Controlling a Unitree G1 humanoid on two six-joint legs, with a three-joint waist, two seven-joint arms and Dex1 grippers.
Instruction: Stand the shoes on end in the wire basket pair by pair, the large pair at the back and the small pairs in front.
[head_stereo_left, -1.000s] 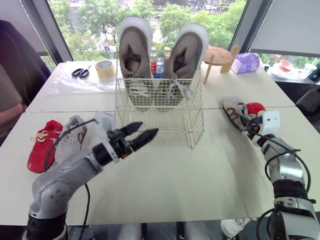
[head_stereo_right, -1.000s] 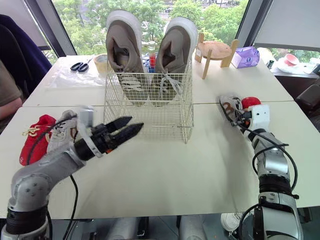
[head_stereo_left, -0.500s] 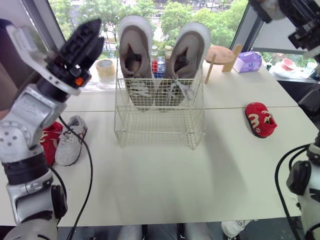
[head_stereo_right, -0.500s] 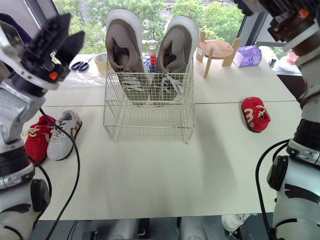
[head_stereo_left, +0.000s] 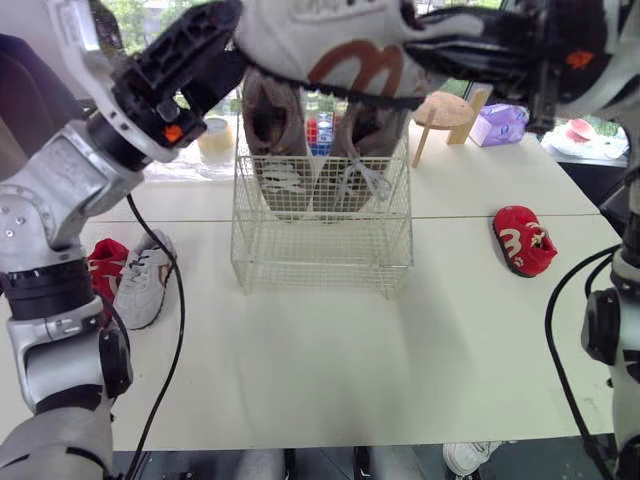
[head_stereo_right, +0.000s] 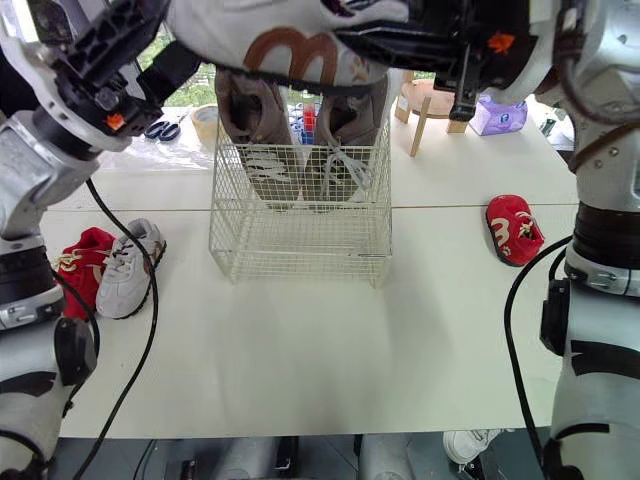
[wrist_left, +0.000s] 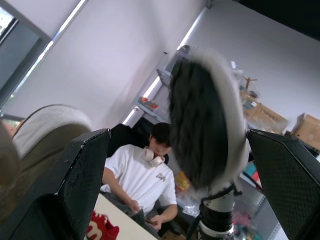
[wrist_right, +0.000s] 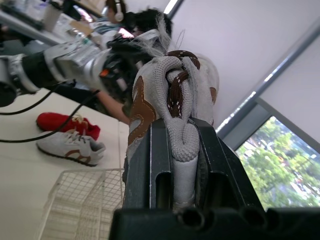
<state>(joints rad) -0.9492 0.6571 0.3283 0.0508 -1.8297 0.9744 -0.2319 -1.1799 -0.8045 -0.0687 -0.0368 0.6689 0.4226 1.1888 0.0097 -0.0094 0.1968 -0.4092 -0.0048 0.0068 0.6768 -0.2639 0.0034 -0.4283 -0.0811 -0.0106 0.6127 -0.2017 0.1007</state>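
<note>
Right gripper (wrist_right: 181, 135) clamped on a small white shoe (head_stereo_left: 320, 40), held high above the basket (head_stereo_left: 320, 240).
The left gripper (head_stereo_left: 218, 48), fingers spread wide, is at the shoe's other end; I cannot tell whether it touches. The big grey pair (head_stereo_right: 245, 115) stands on end at the back of the basket. On the table (head_stereo_left: 330, 350), a red shoe (head_stereo_left: 523, 240) lies right of the basket; a second red shoe (head_stereo_left: 105, 265) and a second white shoe (head_stereo_left: 145, 280) lie side by side on its left.

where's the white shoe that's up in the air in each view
Left eye view: white shoe top centre, above the wire basket.
Right eye view: top centre, above the basket.
Left wrist view: sole-on, framed by the left gripper's open fingers.
Right wrist view: clamped in the right gripper.
Shared landmark: the basket, under the shoe.
</note>
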